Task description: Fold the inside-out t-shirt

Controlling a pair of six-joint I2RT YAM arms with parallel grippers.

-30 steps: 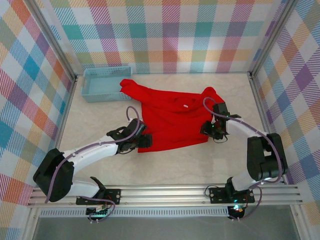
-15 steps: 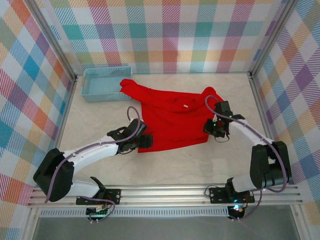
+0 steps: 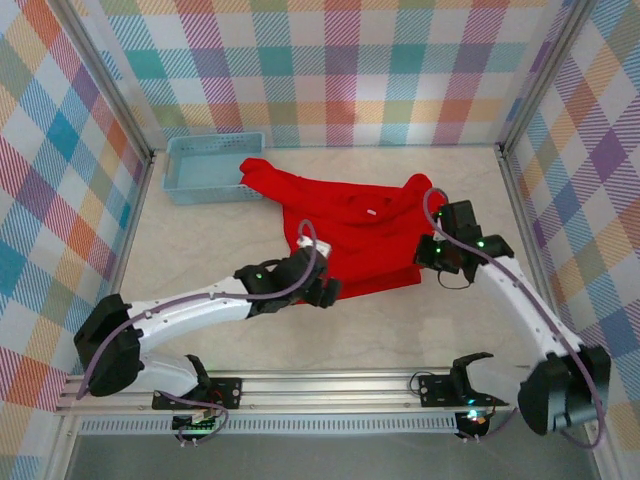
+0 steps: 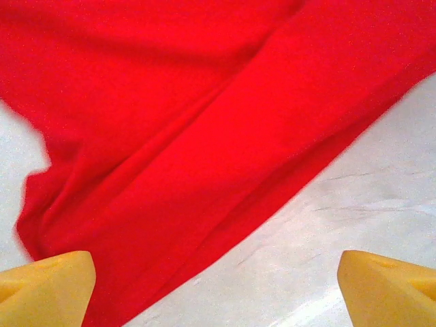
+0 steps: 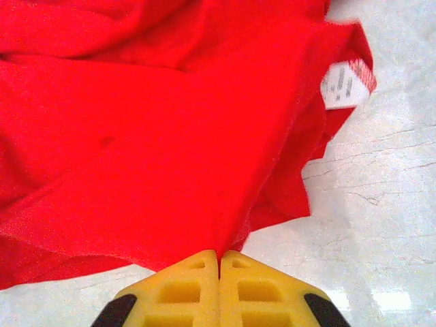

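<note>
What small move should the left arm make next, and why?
Probably lower the left gripper and close it on the hem of the shirt. Its fingers stand wide open with the hem running between them, while the right gripper is shut on the shirt at its own side.

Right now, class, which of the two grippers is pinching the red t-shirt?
The right gripper: its jaws are pressed together with an edge of the t-shirt caught between them. The left gripper has its jaws wide apart, gripping nothing.

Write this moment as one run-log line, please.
left tool: open above t-shirt hem | right tool: shut on t-shirt edge | t-shirt: spread on table, not yet folded
</note>
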